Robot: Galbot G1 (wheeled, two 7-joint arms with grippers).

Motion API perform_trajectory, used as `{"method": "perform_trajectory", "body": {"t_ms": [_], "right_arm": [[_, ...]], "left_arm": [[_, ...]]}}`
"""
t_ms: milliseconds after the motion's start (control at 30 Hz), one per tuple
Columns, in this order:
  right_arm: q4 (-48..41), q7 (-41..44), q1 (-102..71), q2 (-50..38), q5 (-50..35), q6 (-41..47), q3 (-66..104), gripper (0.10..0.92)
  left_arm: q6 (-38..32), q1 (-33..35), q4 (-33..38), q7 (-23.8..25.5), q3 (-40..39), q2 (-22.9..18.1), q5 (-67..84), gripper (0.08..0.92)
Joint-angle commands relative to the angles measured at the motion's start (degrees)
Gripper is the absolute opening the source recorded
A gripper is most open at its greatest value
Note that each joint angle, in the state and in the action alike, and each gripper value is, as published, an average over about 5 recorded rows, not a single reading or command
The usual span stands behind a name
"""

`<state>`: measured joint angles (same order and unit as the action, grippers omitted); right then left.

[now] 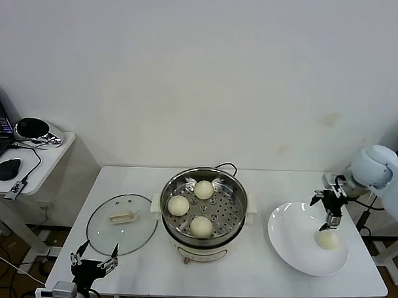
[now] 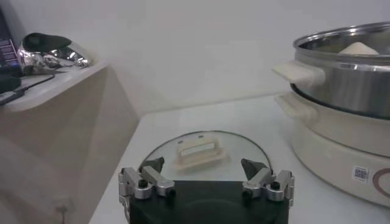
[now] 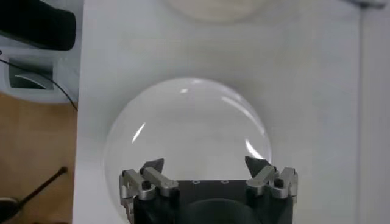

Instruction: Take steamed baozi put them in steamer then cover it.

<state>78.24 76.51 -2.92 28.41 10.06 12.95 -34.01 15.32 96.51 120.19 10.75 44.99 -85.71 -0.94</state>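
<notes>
3 buns [image 1: 201,226] sit on the holed tray inside the steamer [image 1: 204,214], so 1 bun [image 1: 326,238] is left on the white plate [image 1: 293,247]. The right gripper [image 1: 331,216] hangs just above this last bun with its fingers spread and empty, probably so that they can come down on both sides of it. The bun lies toward the plate's right side, near the gripper. Between plate and steamer the table [image 1: 260,275] is bare, so the way across looks free; I think only the high steel wall of the pot must be cleared. The left gripper [image 1: 94,260] waits, released and holding nothing, at the table's front edge, just before the glass lid [image 1: 121,223]. The lid lies flat beside the pot with its handle [image 2: 197,151] up, ready for covering.
</notes>
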Motion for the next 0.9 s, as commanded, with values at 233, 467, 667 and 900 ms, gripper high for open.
{"method": "perform_trajectory", "body": {"t_ms": [233,467,667,900], "right_arm": [[-4.72,-1.48,-8.18,0.42,7.11,-1.35,4.60,0.823],[-6.64,-2.49,-11.22,1.82,7.92,-2.61,7.19,0.823],[-9.02,-3.20,-12.06,3.45,9.88,-3.94,8.23,0.823],[-12.49,-4.46,-13.28,5.72,11.71,-5.32,9.58,0.823]], "left_arm": [[-0.01,0.01,-1.00,-0.04,0.40,0.17,0.08,0.823],[-0.04,0.14,-1.61,-0.08,0.39,0.36,0.04,0.823],[-0.07,0.34,-1.81,-0.09,0.57,0.39,0.04,0.823],[-0.05,0.06,-2.21,-0.06,0.47,0.37,-0.08,0.823]]}}
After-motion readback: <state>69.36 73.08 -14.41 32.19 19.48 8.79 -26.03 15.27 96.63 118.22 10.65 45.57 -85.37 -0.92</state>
